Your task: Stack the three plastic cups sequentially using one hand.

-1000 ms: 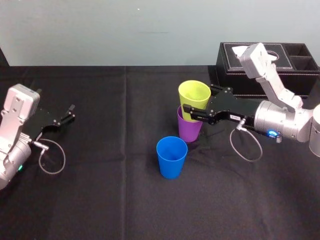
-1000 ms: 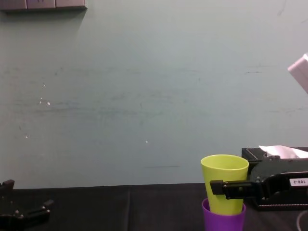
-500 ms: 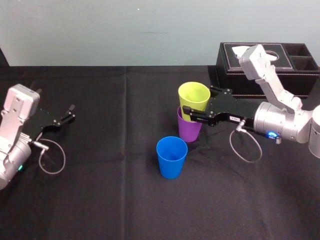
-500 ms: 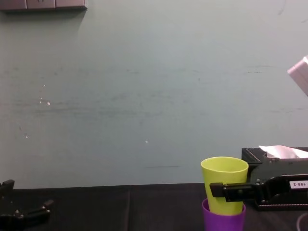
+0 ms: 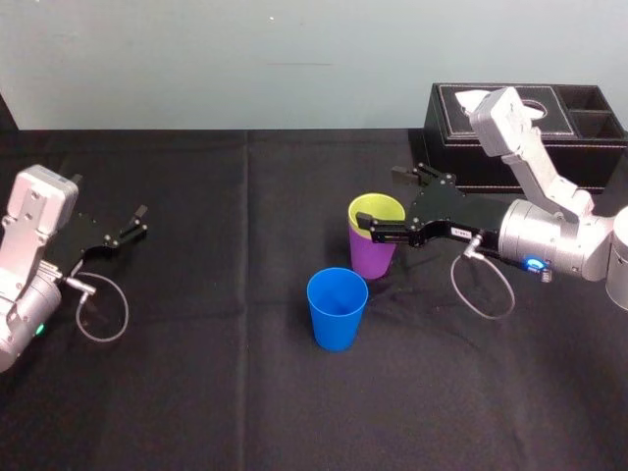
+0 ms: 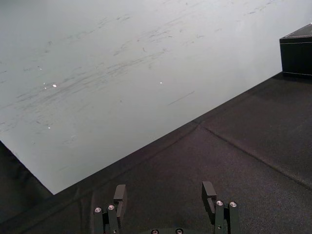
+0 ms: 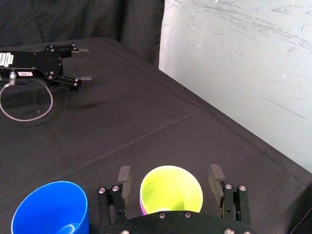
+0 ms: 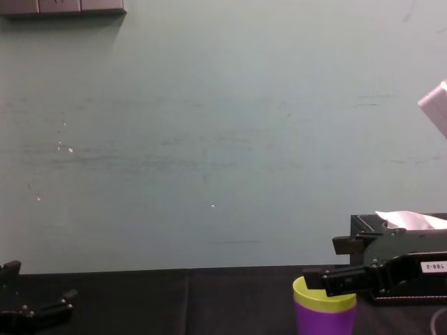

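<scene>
L pincer (image 5: 130, 227) sits parked far out on the counter's left side, fingers spread wide w/ nothing btwn them, well apart from every cup. That fits a one-arm job: it's kept out of the way. Moving right, the blue cup (image 5: 337, 309) stands upright, mouth up, alone near mid-counter. It's nearer the robot than the other two, close by but not touching, prob. left free there bc it's the last to go on. Next, the yellow-green cup (image 7: 170, 187) is seated deep inside the purple cup (image 5: 371, 257), w/ just its rim band showing above the purple lip. Both are upright, so the 1st nesting looks done. R pincer (image 5: 380, 202), the one w/ the small white digit label (image 8: 433, 265), reaches in from the right at rim height. Its fingers stand wide either side of the yellow-green rim w/ visible gaps, i.e. gripping nothing. My read: the cup is home & the spread gives room to back off w/o tipping the pair. Behind the R arm a black tissue box (image 5: 451, 132) rests at the counter's back-right, tissue poking up, apart from the cups. Counter (image 5: 196, 373) is draped in matte black cloth w/ fold creases, so cups prob. won't slide much. Room: plain pale blue-green wall (image 5: 196, 59) w/ faint scuffs, plus a grey fitting (image 8: 63, 7) high up on its left in chest view.
</scene>
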Available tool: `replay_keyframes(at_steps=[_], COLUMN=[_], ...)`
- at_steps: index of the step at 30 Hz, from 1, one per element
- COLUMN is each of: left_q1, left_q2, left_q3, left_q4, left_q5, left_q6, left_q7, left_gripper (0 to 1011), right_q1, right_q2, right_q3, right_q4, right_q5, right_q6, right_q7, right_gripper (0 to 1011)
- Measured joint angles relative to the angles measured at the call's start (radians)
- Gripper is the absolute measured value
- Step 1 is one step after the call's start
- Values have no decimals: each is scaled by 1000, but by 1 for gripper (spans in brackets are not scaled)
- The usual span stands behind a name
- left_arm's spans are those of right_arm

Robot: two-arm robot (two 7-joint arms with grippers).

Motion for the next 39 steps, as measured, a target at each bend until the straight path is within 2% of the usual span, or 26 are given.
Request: replay_keyframes(at_steps=[12,19,30,33,39], left_q1=[0,0,0,0,0], left_q2=[0,0,0,0,0], left_q3=[0,0,0,0,0], left_q4=[0,0,0,0,0], left_q5=[0,0,0,0,0], left_q6=[0,0,0,0,0], left_q7=[0,0,0,0,0], left_gripper=[1012,1011,1011,1011,1011], right_q1=[-1,-27,-97,-128,-173], right_q2=[1,23,86,113,150], right_q3=[1,21,67,80,93], right_q4=[-2,-51,-149,-184,-230], right_q5=[0,8,51,69,87], right_q6=[-1,-13,-29,-31,-39], right_q7=[-1,-5,-3,1,11], right_gripper=[1003,1003,1003,1003,1003])
